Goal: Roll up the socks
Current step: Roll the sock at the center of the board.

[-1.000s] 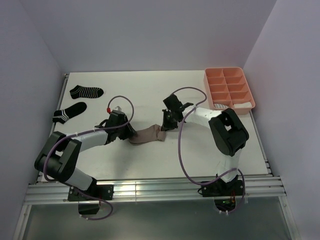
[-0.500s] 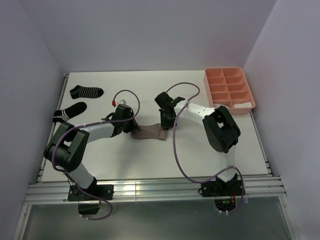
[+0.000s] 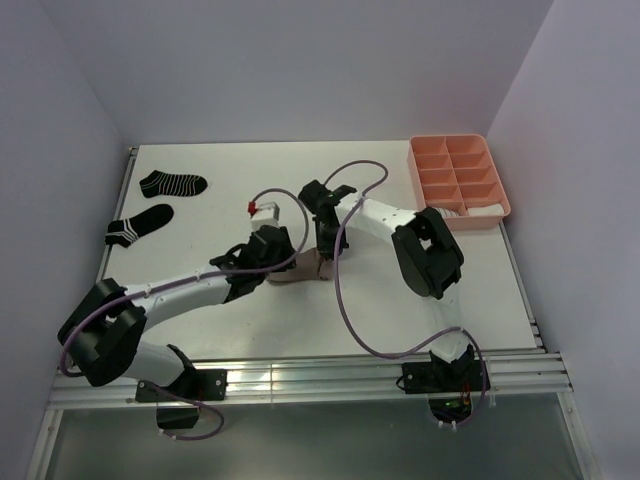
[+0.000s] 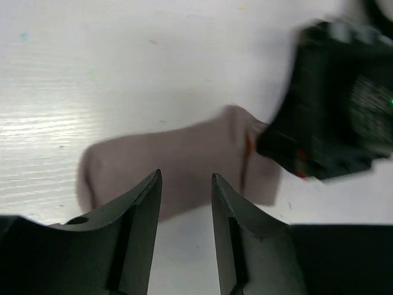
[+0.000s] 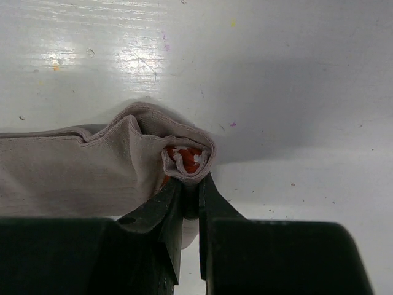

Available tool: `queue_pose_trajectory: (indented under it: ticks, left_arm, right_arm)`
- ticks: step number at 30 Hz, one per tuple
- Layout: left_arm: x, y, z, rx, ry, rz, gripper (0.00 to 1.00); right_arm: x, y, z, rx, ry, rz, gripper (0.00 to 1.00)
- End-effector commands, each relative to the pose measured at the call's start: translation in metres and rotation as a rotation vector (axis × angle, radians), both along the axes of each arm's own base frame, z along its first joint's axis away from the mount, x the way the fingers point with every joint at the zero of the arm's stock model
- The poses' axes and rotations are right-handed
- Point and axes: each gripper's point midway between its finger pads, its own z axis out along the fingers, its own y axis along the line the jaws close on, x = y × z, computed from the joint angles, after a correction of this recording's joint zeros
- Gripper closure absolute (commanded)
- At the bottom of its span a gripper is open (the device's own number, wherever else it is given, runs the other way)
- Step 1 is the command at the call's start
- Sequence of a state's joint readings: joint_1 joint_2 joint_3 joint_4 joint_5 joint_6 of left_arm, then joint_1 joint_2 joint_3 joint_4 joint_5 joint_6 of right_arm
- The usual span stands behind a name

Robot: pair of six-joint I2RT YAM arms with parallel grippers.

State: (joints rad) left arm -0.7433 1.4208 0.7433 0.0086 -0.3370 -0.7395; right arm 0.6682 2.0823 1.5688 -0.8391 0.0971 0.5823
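Observation:
A taupe sock [image 3: 303, 268] lies mid-table, bunched short. In the right wrist view its cuff end is folded over on the body of the sock [image 5: 80, 175], and the red-white cuff [image 5: 185, 159] shows inside the fold. My right gripper [image 5: 189, 184] is shut on that folded end, and stands over it in the top view [image 3: 325, 248]. My left gripper [image 4: 185, 179] is open just short of the sock's [image 4: 178, 163] near edge, with nothing between its fingers. The right gripper's black body [image 4: 334, 117] sits at the sock's right end. Two black white-striped socks [image 3: 172, 183] [image 3: 138, 224] lie flat at the far left.
A pink divided tray [image 3: 435, 180] stands at the back right with something white [image 3: 482, 211] in a front compartment. Purple cables loop over both arms. White walls close in the table on three sides.
My right gripper has held the folded cuff end in place. The left arm has swung right toward the sock, and its jaws stand a little wider.

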Motion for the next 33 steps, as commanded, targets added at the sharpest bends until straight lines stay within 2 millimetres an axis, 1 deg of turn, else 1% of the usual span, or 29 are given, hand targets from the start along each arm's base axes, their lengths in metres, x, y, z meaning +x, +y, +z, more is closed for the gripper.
queue_pose_trajectory:
  ticks: [1, 2, 3, 4, 5, 6, 7, 8, 9, 10, 11, 12, 13, 14, 15, 16, 17, 19, 20, 22, 23, 24, 27, 33]
  left_arm:
    - [-0.009, -0.026, 0.036, 0.064, -0.166, -0.048, 0.56]
    - [-0.013, -0.031, 0.036, 0.088, -0.170, -0.059, 0.56]
    - [-0.016, -0.036, 0.028, 0.117, -0.158, -0.064, 0.55]
    - [-0.021, -0.049, 0.034, 0.129, -0.178, -0.079, 0.55]
    - [-0.025, -0.049, 0.027, 0.171, -0.166, -0.081, 0.55]
    - [-0.031, -0.065, 0.025, 0.191, -0.168, -0.100, 0.51]
    - [-0.032, -0.068, 0.024, 0.221, -0.179, -0.092, 0.51]
    - [-0.034, -0.073, 0.010, 0.265, -0.158, -0.101, 0.51]
    - [-0.037, -0.082, 0.015, 0.273, -0.159, -0.105, 0.49]
    - [-0.036, -0.085, 0.013, 0.289, -0.162, -0.098, 0.48]
    - [-0.037, -0.087, 0.002, 0.326, -0.151, -0.107, 0.48]
    - [-0.037, -0.096, 0.007, 0.316, -0.160, -0.106, 0.45]
    - [-0.036, -0.099, 0.007, 0.322, -0.162, -0.111, 0.45]
    - [-0.036, -0.102, -0.002, 0.342, -0.151, -0.120, 0.45]
    - [-0.034, -0.106, -0.001, 0.351, -0.147, -0.117, 0.45]
    - [-0.032, -0.107, -0.004, 0.362, -0.147, -0.113, 0.45]
    - [-0.031, -0.108, -0.012, 0.383, -0.140, -0.115, 0.45]
    - [-0.030, -0.112, -0.014, 0.390, -0.139, -0.112, 0.45]
    - [-0.029, -0.111, -0.018, 0.407, -0.143, -0.102, 0.45]
    - [-0.032, -0.113, -0.021, 0.409, -0.157, -0.093, 0.46]
    - [-0.033, -0.113, -0.022, 0.409, -0.163, -0.087, 0.46]
    - [-0.037, -0.110, -0.027, 0.418, -0.167, -0.087, 0.46]
    - [-0.042, -0.107, -0.035, 0.428, -0.180, -0.083, 0.47]
    - [-0.040, -0.103, -0.049, 0.482, -0.175, -0.067, 0.50]
  right_arm:
    - [-0.023, -0.018, -0.030, -0.116, 0.124, -0.008, 1.00]
    - [-0.024, -0.018, -0.029, -0.113, 0.136, -0.008, 1.00]
    - [-0.025, -0.016, -0.030, -0.110, 0.144, -0.007, 1.00]
    - [-0.026, -0.012, -0.030, -0.092, 0.154, -0.008, 1.00]
    - [-0.027, -0.011, -0.030, -0.088, 0.161, -0.007, 1.00]
    - [-0.027, -0.010, -0.031, -0.084, 0.168, -0.007, 1.00]
    - [-0.030, -0.007, -0.031, -0.074, 0.185, -0.007, 1.00]
    - [-0.030, -0.006, -0.031, -0.070, 0.192, -0.006, 1.00]
    - [-0.031, -0.005, -0.032, -0.062, 0.200, -0.005, 1.00]
    - [-0.033, -0.003, -0.032, -0.053, 0.211, -0.005, 1.00]
    - [-0.034, -0.003, -0.032, -0.052, 0.217, -0.005, 1.00]
    - [-0.033, -0.002, -0.032, -0.051, 0.216, -0.006, 1.00]
    - [-0.034, -0.003, -0.032, -0.055, 0.221, -0.008, 1.00]
    - [-0.037, 0.000, -0.032, -0.040, 0.237, -0.006, 1.00]
    - [-0.037, 0.001, -0.032, -0.038, 0.239, -0.006, 1.00]
    - [-0.037, 0.001, -0.032, -0.038, 0.241, -0.006, 1.00]
    - [-0.039, 0.001, -0.033, -0.038, 0.246, -0.008, 1.00]
    - [-0.039, 0.002, -0.034, -0.031, 0.250, -0.011, 1.00]
    - [-0.042, 0.005, -0.034, -0.014, 0.263, -0.011, 1.00]
    - [-0.043, 0.009, -0.036, 0.010, 0.272, -0.016, 1.00]
    - [-0.045, 0.011, -0.037, 0.022, 0.279, -0.018, 1.00]
    - [-0.047, 0.013, -0.037, 0.035, 0.288, -0.022, 1.00]
    - [-0.047, 0.016, -0.038, 0.050, 0.286, -0.030, 1.00]
    - [-0.047, 0.014, -0.041, 0.039, 0.288, -0.036, 1.00]
